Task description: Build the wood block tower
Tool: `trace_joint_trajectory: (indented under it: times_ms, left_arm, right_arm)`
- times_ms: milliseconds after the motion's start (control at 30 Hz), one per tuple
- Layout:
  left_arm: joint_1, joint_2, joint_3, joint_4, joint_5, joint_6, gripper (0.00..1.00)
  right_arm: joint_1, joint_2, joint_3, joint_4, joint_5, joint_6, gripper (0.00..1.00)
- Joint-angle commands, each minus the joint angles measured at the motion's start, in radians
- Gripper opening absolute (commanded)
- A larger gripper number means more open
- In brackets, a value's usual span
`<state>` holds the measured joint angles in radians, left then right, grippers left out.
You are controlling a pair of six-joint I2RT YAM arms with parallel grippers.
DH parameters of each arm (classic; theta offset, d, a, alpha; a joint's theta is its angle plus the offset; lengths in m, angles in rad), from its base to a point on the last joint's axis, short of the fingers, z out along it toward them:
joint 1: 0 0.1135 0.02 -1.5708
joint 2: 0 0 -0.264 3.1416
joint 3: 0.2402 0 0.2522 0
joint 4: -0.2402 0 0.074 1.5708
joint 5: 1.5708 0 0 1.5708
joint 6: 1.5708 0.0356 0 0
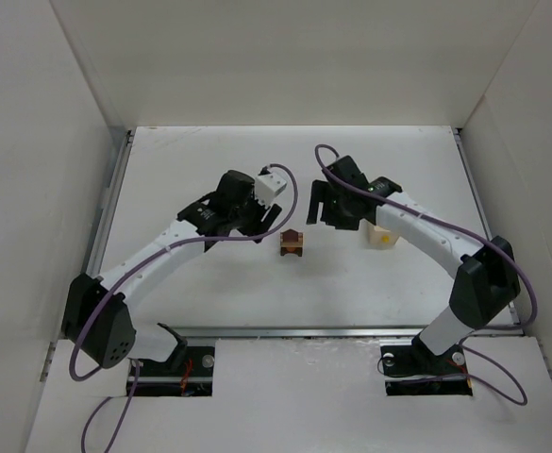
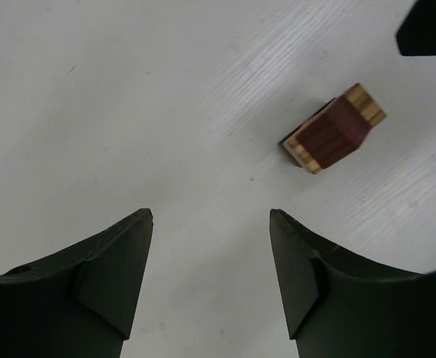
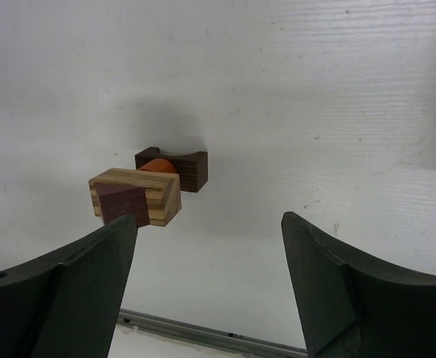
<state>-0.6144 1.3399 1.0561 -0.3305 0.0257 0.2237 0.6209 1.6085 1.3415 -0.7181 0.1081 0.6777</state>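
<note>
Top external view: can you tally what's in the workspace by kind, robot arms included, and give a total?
Robot arms: 2 (left arm, right arm)
Wood block tower: 1
Pale cream box: 1, partly hidden under the right arm
Total: 4

You get bright, even overhead light in all three views, and the white table (image 1: 257, 293) throws no glare. Shadows stay soft: in the right wrist view, a faint grey patch lies behind the wood block tower (image 3: 139, 195). The blocks look sharp. The fingers (image 2: 106, 283) of the left pincer (image 2: 211, 214) read near-black with little surface detail.
</note>
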Motion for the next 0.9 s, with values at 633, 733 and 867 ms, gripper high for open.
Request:
trace_joint_trajectory:
  times_ms: [633,733,867]
  left_arm:
    - [-0.065,0.133,0.097,0.028,0.083,-0.026,0.58]
    - [-0.065,0.153,0.097,0.028,0.074,-0.035,0.58]
    - [-0.065,0.162,0.097,0.039,0.056,-0.035,0.58]
  right_arm:
    - [-0.053,-0.104,-0.076,-0.004,0.016,0.008,0.84]
    - [-0.053,-0.113,-0.085,0.005,0.016,0.008,0.84]
    - [-0.053,-0.113,-0.094,0.005,0.016,0.008,0.84]
